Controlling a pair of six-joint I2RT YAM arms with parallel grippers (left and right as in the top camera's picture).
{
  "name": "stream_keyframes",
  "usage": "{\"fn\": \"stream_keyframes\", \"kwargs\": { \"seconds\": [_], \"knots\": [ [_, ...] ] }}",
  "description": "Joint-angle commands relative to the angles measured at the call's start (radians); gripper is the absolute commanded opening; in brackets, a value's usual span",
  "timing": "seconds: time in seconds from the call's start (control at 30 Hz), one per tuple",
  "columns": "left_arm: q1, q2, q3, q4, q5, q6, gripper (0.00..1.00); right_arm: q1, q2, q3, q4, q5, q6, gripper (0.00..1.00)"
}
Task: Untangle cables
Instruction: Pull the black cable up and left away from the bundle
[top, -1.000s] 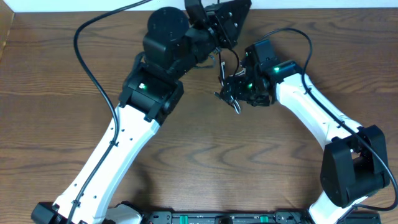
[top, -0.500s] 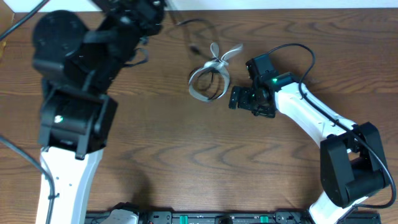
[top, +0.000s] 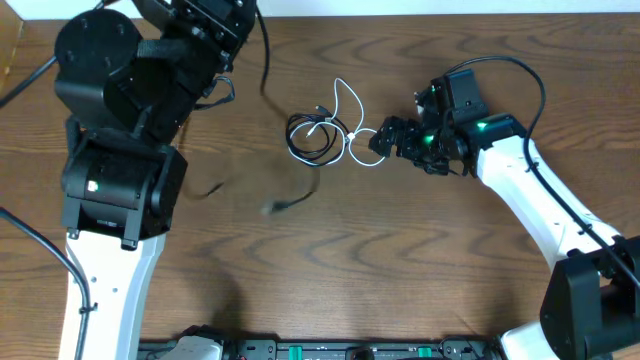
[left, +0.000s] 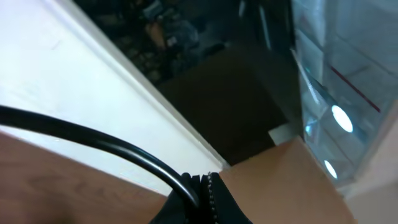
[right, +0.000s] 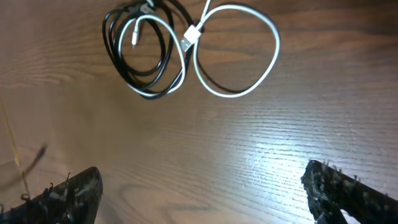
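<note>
Just beside the right gripper (top: 382, 141), ahead of its widely spread fingertips (right: 69, 191), the cables (top: 318, 133) are lying loosely coiled, touching neither fingertip.

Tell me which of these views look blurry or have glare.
Overhead: sharp, except a motion-smeared black cable near the bundle. Left wrist: soft throughout. Right wrist: bundle crisp, glare on the wood table.
</note>
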Motion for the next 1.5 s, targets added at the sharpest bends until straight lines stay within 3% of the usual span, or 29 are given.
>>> {"fn": "stream_keyframes", "kwargs": {
  "seconds": [0.0, 0.1, 0.17, 0.23, 0.37, 0.63, 0.8, 1.0, 1.03, 1.1, 1.37, 1.47],
  "knots": [
    [-0.001, 0.005, 0.006, 0.008, -0.007, 0.169, 0.08, 0.041, 0.005, -0.005, -0.005, -0.006, -0.027, 0.99],
    [-0.001, 0.021, 0.006, -0.023, -0.001, 0.245, 0.07, 0.067, 0.005, -0.005, 0.0, -0.004, -0.027, 0.99],
    [0.0, 0.042, 0.006, -0.052, -0.012, 0.367, 0.07, 0.08, 0.005, -0.005, 0.0, 0.017, -0.026, 0.99],
    [0.005, 0.064, 0.006, -0.124, -0.112, 0.465, 0.08, 0.088, 0.005, -0.005, -0.007, 0.04, -0.026, 0.99],
    [0.049, 0.117, 0.006, -0.294, -0.356, 0.468, 0.08, 0.089, 0.005, -0.005, -0.039, 0.092, -0.026, 0.99],
    [0.236, 0.164, 0.005, -0.539, -0.423, 0.498, 0.08, 0.09, 0.005, -0.005, -0.063, 0.122, -0.027, 0.99],
    [0.369, 0.17, 0.004, -0.63, -0.401, 0.494, 0.08, 0.09, 0.005, -0.005, -0.06, 0.122, -0.027, 0.99],
    [0.433, 0.183, 0.004, -0.649, -0.299, 0.494, 0.08, 0.09, 0.005, -0.005, -0.061, 0.122, -0.027, 0.99],
    [0.438, 0.185, 0.004, -0.649, -0.271, 0.494, 0.15, 0.09, 0.005, -0.005, -0.061, 0.122, -0.027, 0.99],
    [0.443, 0.196, 0.004, -0.652, -0.219, 0.495, 0.38, 0.09, 0.005, -0.005, -0.061, 0.122, -0.026, 0.99],
    [0.441, 0.276, 0.004, -0.831, -0.188, 0.495, 0.4, 0.09, 0.005, -0.005, -0.063, 0.137, -0.027, 0.99],
    [0.429, 0.342, 0.001, -0.913, -0.051, 0.503, 0.4, 0.09, 0.005, -0.005, -0.061, 0.137, -0.026, 0.99]
  ]
}}
